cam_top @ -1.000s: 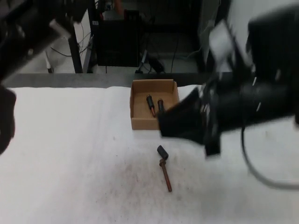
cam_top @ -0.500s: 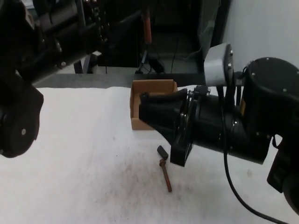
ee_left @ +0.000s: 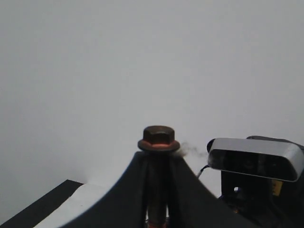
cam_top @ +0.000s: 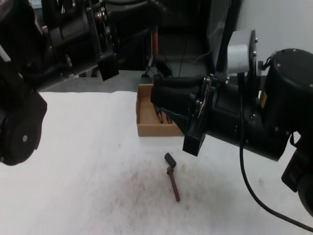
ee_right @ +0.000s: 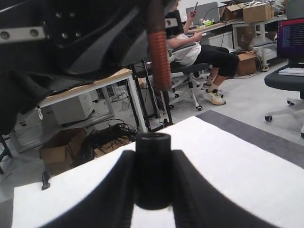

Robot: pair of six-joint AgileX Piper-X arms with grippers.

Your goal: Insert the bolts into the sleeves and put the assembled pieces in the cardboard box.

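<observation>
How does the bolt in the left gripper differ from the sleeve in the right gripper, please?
The bolt is coppery brown, with a flanged hex head and a threaded shank; the sleeve is plain black with an open bore. The bolt sits in the left gripper, the sleeve in the right gripper. Shared: each is clamped in its gripper, clear of the bench, and the bolt is not yet in the sleeve.
</observation>
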